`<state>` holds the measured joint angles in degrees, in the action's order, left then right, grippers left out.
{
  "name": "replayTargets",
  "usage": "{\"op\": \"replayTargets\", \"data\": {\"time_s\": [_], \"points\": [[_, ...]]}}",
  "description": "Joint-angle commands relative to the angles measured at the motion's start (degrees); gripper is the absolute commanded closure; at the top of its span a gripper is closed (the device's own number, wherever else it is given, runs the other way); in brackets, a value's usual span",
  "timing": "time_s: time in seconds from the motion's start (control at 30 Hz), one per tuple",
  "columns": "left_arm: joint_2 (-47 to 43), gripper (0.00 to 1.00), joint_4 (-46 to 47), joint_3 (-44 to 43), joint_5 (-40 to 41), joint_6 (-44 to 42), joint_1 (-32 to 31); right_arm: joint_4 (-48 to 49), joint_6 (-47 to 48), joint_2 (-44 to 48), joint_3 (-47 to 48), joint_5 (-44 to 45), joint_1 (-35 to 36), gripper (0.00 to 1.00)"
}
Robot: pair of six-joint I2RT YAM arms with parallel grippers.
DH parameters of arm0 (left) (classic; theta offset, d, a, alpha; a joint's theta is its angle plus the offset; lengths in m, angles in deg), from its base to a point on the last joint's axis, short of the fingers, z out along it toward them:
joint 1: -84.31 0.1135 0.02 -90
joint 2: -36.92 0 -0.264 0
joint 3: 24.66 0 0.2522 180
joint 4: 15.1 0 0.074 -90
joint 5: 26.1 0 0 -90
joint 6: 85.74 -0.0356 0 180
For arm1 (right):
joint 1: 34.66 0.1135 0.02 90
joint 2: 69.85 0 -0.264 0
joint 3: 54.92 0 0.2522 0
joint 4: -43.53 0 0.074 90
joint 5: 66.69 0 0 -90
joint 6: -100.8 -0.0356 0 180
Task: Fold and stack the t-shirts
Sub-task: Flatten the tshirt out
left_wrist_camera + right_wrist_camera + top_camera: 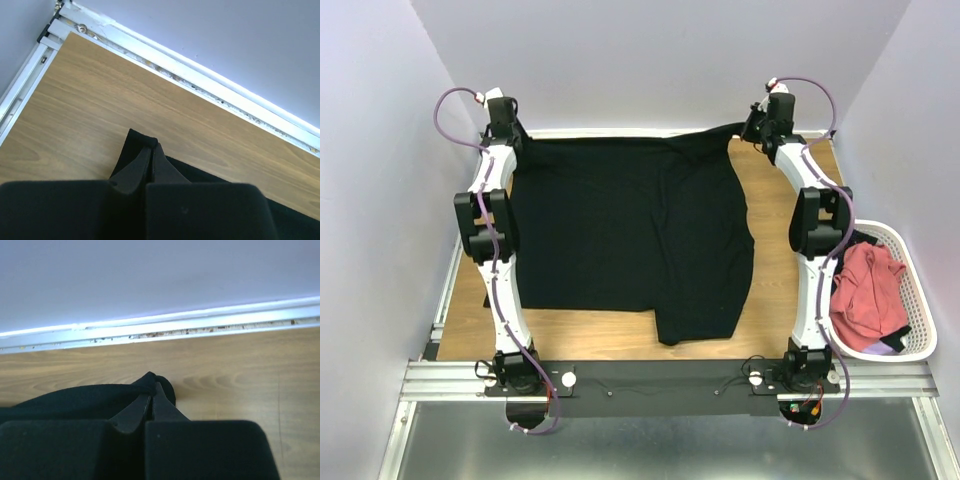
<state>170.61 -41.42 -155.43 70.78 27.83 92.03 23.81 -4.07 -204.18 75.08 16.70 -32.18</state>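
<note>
A large black t-shirt [630, 235] lies spread over the wooden table [780, 290]. My left gripper [506, 138] is at the far left corner, shut on a corner of the black shirt [131, 150]. My right gripper [752, 130] is at the far right, shut on another edge of the same shirt [90, 400], which is lifted slightly there. A salmon-red t-shirt [868, 292] lies crumpled in the basket at the right.
A white mesh basket [920, 330] stands on the table at its right edge, beside my right arm. The metal rail [200, 85] and the back wall run just beyond both grippers. Side walls stand close on the left and right.
</note>
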Motion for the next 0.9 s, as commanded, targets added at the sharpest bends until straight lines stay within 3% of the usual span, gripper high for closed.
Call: {"op": "replayTargets", "data": {"time_s": [0.0,0.13,0.17,0.2,0.23,0.27,0.33,0.43,0.6,0.73,0.87], "points": [[3.3,1.00,0.0,-4.8,1.4,-1.1,0.4,0.9,-2.1,-5.4,7.0,-0.2,-1.1,0.95],[5.8,0.87,0.9,-5.8,0.3,-0.8,0.7,0.9,-2.6,-9.6,12.1,-2.0,-1.2,0.80],[6.0,0.71,1.1,-5.9,-0.5,-0.7,0.8,0.9,-2.6,-10.5,13.4,-2.2,-1.1,0.67],[6.1,0.60,1.4,-5.9,-0.9,-0.5,1.1,0.9,-2.6,-10.8,13.8,-2.4,-1.2,0.59],[5.9,0.49,1.3,-5.9,-1.3,-0.5,1.3,0.9,-2.6,-10.8,13.9,-2.5,-1.1,0.46],[5.5,0.32,1.4,-5.6,-1.5,-0.5,1.4,0.9,-2.6,-9.6,13.3,-3.4,-1.1,0.40],[2.3,0.21,1.6,-3.0,-1.4,-0.1,1.9,0.8,-2.2,-5.5,9.0,-4.3,-1.0,0.33],[-5.6,0.10,3.0,5.1,-1.0,1.2,1.9,0.9,-1.6,0.3,2.1,-4.8,-1.0,0.33],[-19.3,0.13,1.0,18.1,0.9,4.7,1.8,0.7,-3.4,13.0,-16.7,-10.2,-1.1,0.45],[-27.4,0.30,-0.6,31.6,-0.5,6.6,1.8,0.6,-6.1,17.7,-26.8,-15.5,-0.9,0.57],[-33.5,0.47,0.2,48.5,0.2,7.5,1.7,0.6,-7.1,18.8,-33.0,-17.4,-1.0,0.61]]}}
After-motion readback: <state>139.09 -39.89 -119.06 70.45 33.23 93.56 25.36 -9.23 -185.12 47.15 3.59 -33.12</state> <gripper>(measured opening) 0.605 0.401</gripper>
